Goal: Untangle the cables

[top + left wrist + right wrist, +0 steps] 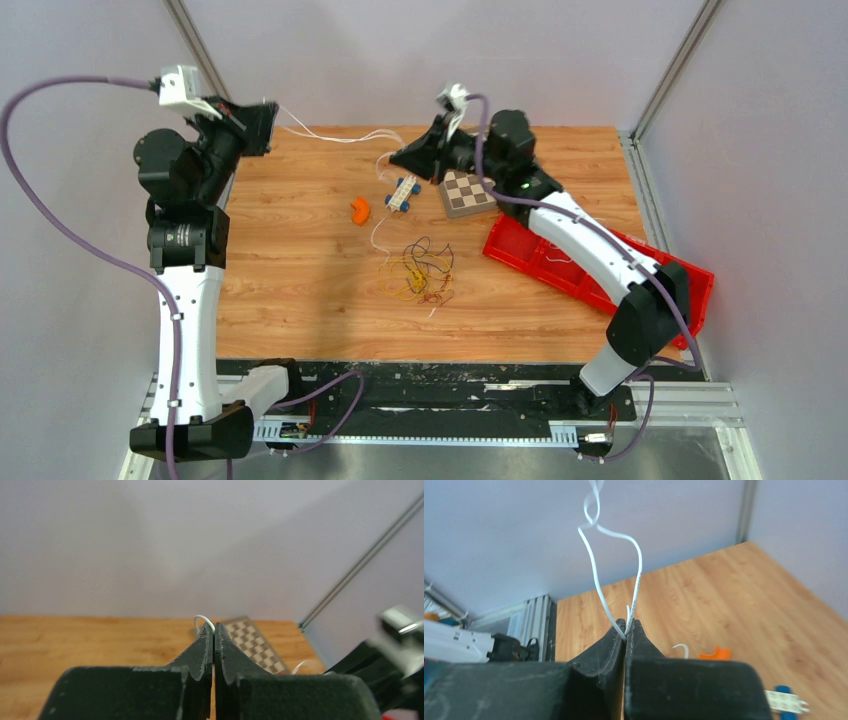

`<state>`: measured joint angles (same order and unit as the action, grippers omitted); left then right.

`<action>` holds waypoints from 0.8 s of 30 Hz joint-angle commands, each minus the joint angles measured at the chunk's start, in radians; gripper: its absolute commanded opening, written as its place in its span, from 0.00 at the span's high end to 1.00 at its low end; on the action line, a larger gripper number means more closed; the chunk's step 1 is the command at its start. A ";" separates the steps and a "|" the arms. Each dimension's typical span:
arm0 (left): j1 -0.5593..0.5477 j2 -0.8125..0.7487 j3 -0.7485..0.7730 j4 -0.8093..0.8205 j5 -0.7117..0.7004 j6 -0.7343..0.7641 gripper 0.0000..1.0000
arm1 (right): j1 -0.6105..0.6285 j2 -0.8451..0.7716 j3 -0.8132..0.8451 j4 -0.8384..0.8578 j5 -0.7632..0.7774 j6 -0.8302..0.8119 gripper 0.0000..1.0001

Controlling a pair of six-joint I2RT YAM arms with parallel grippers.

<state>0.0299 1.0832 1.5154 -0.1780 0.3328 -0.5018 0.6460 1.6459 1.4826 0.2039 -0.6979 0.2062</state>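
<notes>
A tangle of thin cables, yellow, red, black and white, lies at the table's middle. One white cable stretches above the wood between my two grippers. At the far left the left gripper is shut on it; a small white loop pokes out past the closed tips. The right gripper sits at the far centre, shut on white cable strands that rise twisted from its tips.
An orange curved piece and a white-and-blue block lie just beyond the tangle. A small checkerboard sits under the right arm. A red tray lies at the right side of the table.
</notes>
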 commanded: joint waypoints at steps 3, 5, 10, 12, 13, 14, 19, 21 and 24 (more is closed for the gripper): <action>0.031 -0.086 -0.371 0.054 0.353 -0.067 1.00 | -0.090 -0.107 0.180 -0.031 0.028 0.150 1.00; -0.079 -0.045 -0.416 0.143 0.477 -0.122 1.00 | -0.092 -0.086 0.244 -0.044 0.024 0.205 1.00; -0.364 0.110 -0.383 0.161 0.593 -0.135 1.00 | -0.095 -0.064 0.352 -0.051 0.034 0.308 1.00; -0.447 0.155 -0.353 0.235 0.594 -0.151 1.00 | -0.103 -0.082 0.341 -0.053 0.034 0.336 1.00; -0.468 0.182 -0.322 0.250 0.591 -0.148 1.00 | -0.112 -0.102 0.322 -0.057 0.036 0.341 1.00; -0.496 0.194 -0.304 0.270 0.580 -0.143 1.00 | -0.123 -0.128 0.301 -0.069 0.040 0.334 1.00; -0.488 0.206 -0.208 0.178 0.571 -0.031 0.43 | -0.212 -0.294 0.168 -0.216 0.057 0.208 1.00; -0.466 0.167 -0.230 0.139 0.585 0.034 0.26 | -0.223 -0.381 0.084 -0.285 0.059 0.115 1.00; -0.439 0.096 -0.279 0.096 0.584 0.144 0.03 | -0.228 -0.516 -0.035 -0.387 0.107 -0.013 1.00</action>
<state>-0.4385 1.2766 1.2606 -0.0292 0.8921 -0.5190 0.4145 1.3090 1.5448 -0.0490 -0.6380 0.3702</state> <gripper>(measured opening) 0.872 0.007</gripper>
